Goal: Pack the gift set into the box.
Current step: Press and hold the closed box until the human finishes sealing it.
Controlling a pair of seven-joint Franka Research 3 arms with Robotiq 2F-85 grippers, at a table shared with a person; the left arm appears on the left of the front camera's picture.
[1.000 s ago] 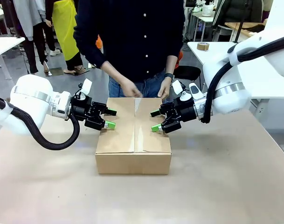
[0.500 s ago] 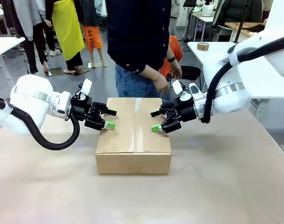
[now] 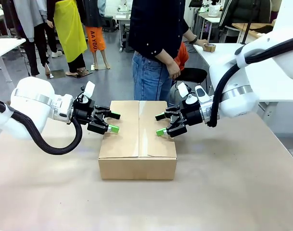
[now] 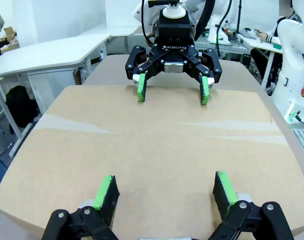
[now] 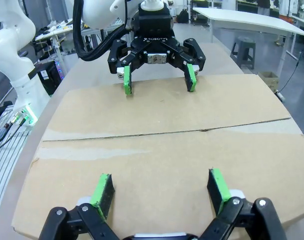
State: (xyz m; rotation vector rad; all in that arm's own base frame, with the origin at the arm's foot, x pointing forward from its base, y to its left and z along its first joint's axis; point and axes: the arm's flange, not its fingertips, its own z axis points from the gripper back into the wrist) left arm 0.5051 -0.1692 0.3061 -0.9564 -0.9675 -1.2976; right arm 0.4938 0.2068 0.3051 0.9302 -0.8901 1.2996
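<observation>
The large brown carton stands in the middle of the table with its top flaps folded shut along a centre seam. My left gripper is open, its green pads resting over the carton's left top edge. My right gripper is open over the right top edge, facing the left one. In the left wrist view my left gripper spreads over the flap, with the right gripper opposite. The right wrist view shows my right gripper likewise, with the left gripper opposite. The gift set is hidden.
A person stands beyond the table's far edge, turned to the right, one hand at a tape roll on a white side table. The brown tabletop spreads in front of the carton.
The person took both hands off the carton's far edge, stepped right and reached to the tape roll. Neither arm has moved.
</observation>
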